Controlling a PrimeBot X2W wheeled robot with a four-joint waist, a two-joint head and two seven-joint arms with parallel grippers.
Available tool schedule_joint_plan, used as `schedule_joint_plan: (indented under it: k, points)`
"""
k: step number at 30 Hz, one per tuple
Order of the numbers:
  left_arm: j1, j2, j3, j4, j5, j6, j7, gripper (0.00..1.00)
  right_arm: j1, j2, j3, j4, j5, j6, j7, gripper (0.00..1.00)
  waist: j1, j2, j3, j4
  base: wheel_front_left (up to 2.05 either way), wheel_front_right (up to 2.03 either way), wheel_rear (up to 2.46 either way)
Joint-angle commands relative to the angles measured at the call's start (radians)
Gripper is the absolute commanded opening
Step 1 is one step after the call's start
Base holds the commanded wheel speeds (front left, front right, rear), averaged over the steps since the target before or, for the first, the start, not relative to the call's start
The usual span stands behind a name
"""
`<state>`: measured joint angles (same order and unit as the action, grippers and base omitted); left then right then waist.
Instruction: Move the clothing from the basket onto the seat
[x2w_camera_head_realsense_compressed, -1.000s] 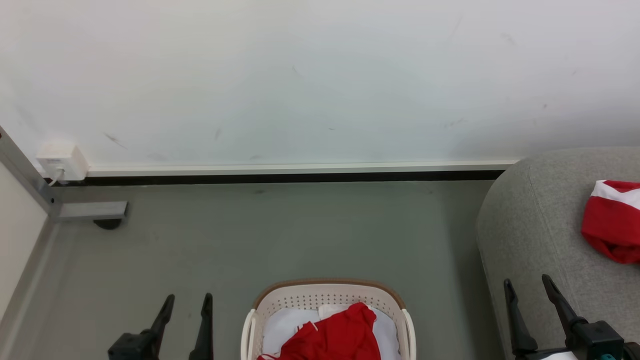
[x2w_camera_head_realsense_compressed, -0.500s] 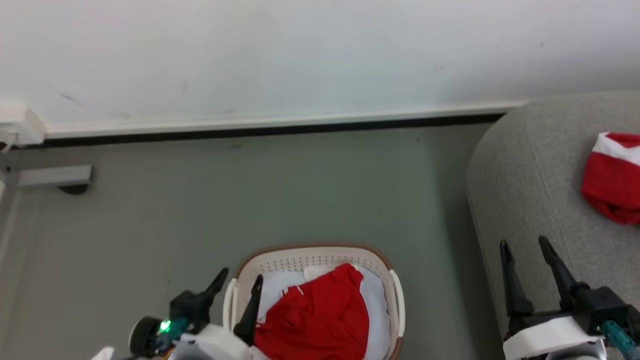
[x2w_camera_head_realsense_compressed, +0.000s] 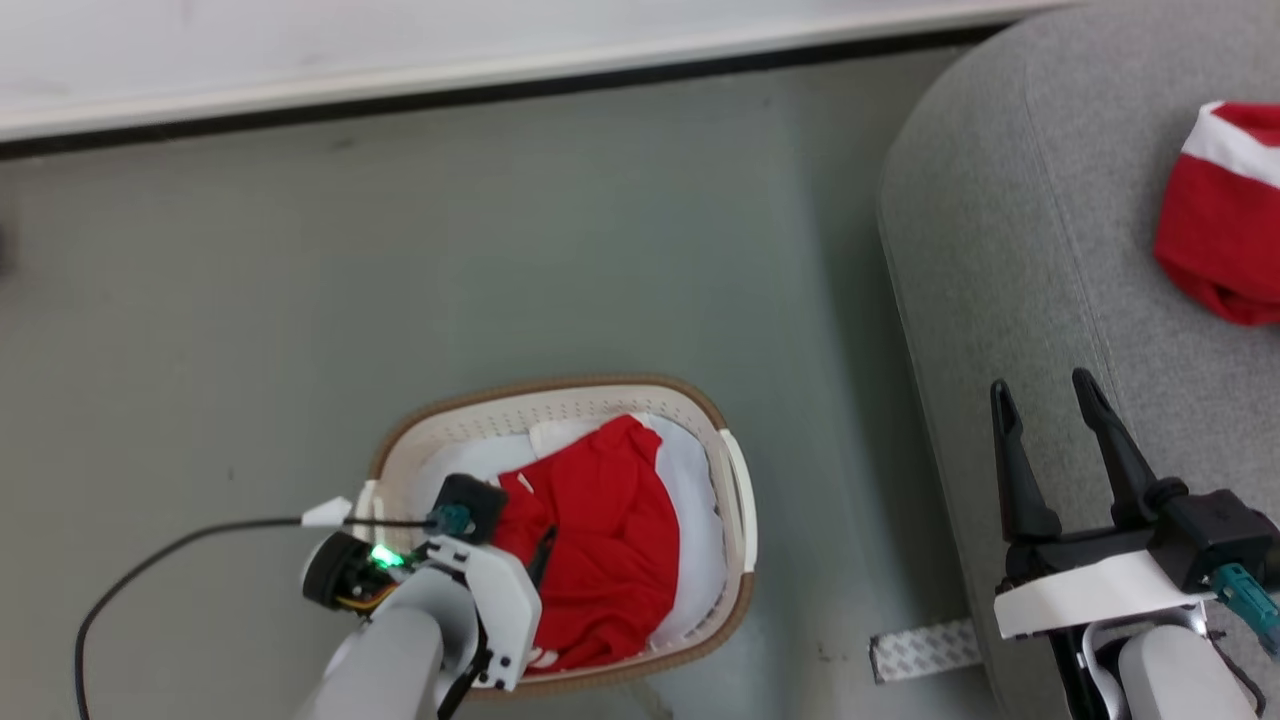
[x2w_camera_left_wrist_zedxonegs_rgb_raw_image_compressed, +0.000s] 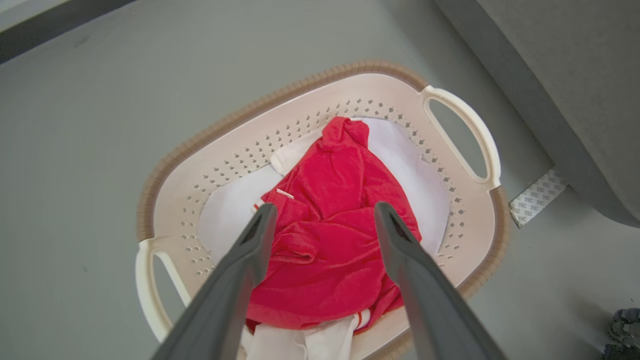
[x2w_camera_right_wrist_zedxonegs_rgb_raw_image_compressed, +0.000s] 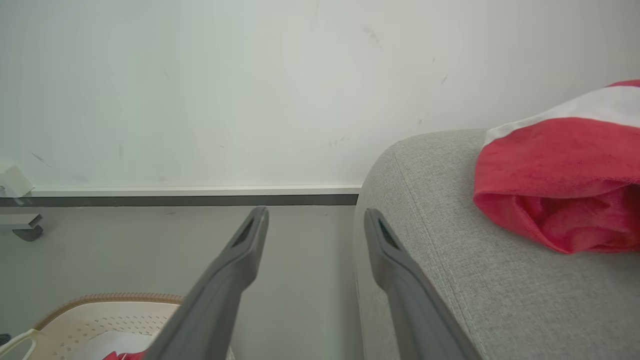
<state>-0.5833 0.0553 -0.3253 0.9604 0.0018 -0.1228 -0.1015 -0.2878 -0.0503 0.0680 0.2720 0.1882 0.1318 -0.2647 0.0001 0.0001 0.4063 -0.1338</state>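
Observation:
The cream basket (x2w_camera_head_realsense_compressed: 550, 387) with its brown rim stands on the grey floor, left of the grey seat (x2w_camera_head_realsense_compressed: 1050, 250). Crumpled red clothing (x2w_camera_head_realsense_compressed: 600, 540) lies in the basket on a plain white sheet (x2w_camera_head_realsense_compressed: 690, 490). My left gripper (x2w_camera_left_wrist_zedxonegs_rgb_raw_image_compressed: 325, 207) hangs open above that red clothing (x2w_camera_left_wrist_zedxonegs_rgb_raw_image_compressed: 335, 225), fingers pointing down at it, nothing between them. Another red garment with a white band (x2w_camera_head_realsense_compressed: 1215, 230) rests on the seat. My right gripper (x2w_camera_head_realsense_compressed: 1040, 385) stands open and empty over the seat's left edge; in the right wrist view it (x2w_camera_right_wrist_zedxonegs_rgb_raw_image_compressed: 315, 211) points at the wall, with that garment (x2w_camera_right_wrist_zedxonegs_rgb_raw_image_compressed: 560, 190) to its right.
A patterned tape strip (x2w_camera_head_realsense_compressed: 920, 650) lies on the floor between basket and seat. A black cable (x2w_camera_head_realsense_compressed: 150, 570) trails left from my left wrist. The wall and its dark baseboard (x2w_camera_head_realsense_compressed: 400, 90) run along the far side, with open grey floor before them.
The head camera has tilted down, so the whole picture shifted. My left arm has swung right from beside the basket to above the red clothing. Both grippers stay open.

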Motion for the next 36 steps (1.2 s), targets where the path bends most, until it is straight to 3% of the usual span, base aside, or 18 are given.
schedule_joint_plan:
  k: [1, 15, 21, 28, 29, 30, 31, 36]
  points:
    - [-0.042, 0.003, -0.011, 0.036, 0.013, 0.001, 0.027, 1.00, -0.025, 0.000, 0.005, -0.012, 0.012, -0.002, 0.000, 1.00, -0.0001, -0.0001, 0.074, -0.041, 0.00, 0.00, 0.00]
    - [-0.311, 0.014, -0.059, 0.238, 0.030, 0.056, 0.110, 1.00, -0.137, 0.000, 0.069, -0.147, 0.062, -0.002, 0.000, 1.00, -0.0001, -0.0001, 0.364, -0.096, 0.00, 0.00, 0.00]
    - [-0.378, 0.044, -0.068, 0.289, 0.037, 0.096, 0.147, 1.00, -0.151, -0.001, 0.092, -0.198, 0.073, -0.002, 0.000, 1.00, -0.0001, -0.0001, 0.433, -0.110, 0.00, 0.00, 0.00]
    - [-0.412, 0.062, -0.069, 0.313, 0.018, 0.112, 0.175, 1.00, -0.148, 0.000, 0.113, -0.242, 0.078, -0.002, 0.000, 1.00, -0.0001, -0.0001, 0.488, -0.134, 0.01, 0.01, 0.01]
    - [-0.413, 0.063, -0.071, 0.315, 0.016, 0.108, 0.176, 0.56, -0.145, 0.000, 0.111, -0.247, 0.077, -0.002, 0.000, 1.00, -0.0001, -0.0001, 0.491, -0.133, 0.11, 0.11, 0.11]
    - [-0.415, 0.062, -0.072, 0.316, 0.013, 0.105, 0.175, 0.20, -0.141, 0.000, 0.109, -0.249, 0.073, -0.002, 0.001, 1.00, -0.0001, -0.0001, 0.493, -0.130, 0.07, 0.07, 0.07]
    - [-0.416, 0.061, -0.074, 0.317, 0.011, 0.102, 0.170, 0.00, -0.136, 0.000, 0.106, -0.250, 0.068, -0.002, 0.001, 1.00, -0.0001, -0.0001, 0.494, -0.126, 0.00, 0.00, 0.00]
    - [-0.391, 0.046, -0.080, 0.322, 0.000, 0.073, 0.160, 0.00, -0.116, 0.000, 0.093, -0.232, 0.066, -0.002, 0.001, 1.00, -0.0001, -0.0001, 0.457, -0.100, 0.00, 0.00, 0.00]
